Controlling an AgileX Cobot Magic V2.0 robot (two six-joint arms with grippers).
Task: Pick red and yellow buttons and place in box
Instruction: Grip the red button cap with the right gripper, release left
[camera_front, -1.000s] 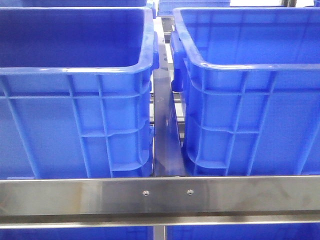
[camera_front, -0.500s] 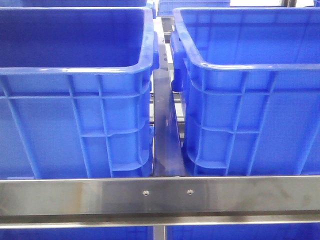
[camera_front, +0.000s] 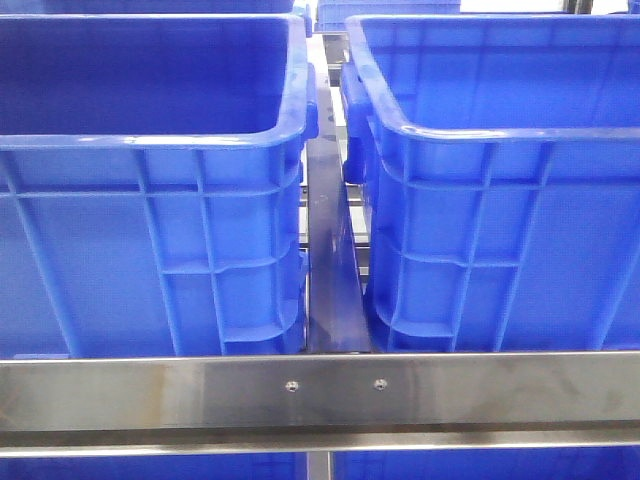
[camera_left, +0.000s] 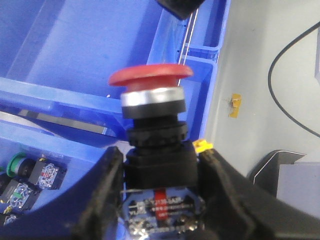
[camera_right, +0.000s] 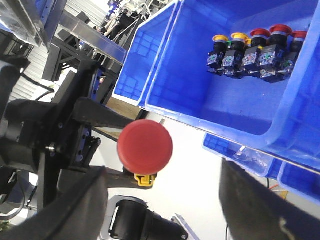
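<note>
My left gripper (camera_left: 160, 167) is shut on the black body of a red button (camera_left: 150, 76), whose mushroom cap points away from the wrist, above a blue crate (camera_left: 90, 55). In the right wrist view the same red cap (camera_right: 145, 141) faces the camera, held out by the left arm (camera_right: 50, 135). My right gripper (camera_right: 162, 172) is open, its jaws wide apart and empty, with the cap in line with the gap. A blue box (camera_right: 200, 95) holds a row of red and yellow buttons (camera_right: 255, 52). Neither gripper shows in the front view.
Two big blue crates (camera_front: 150, 150) (camera_front: 500, 150) stand side by side behind a steel rail (camera_front: 320, 390) in the front view. A green button (camera_left: 17, 165) and other switch pieces lie in the crate under the left gripper. Grey floor with a black cable (camera_left: 280, 95) lies beyond.
</note>
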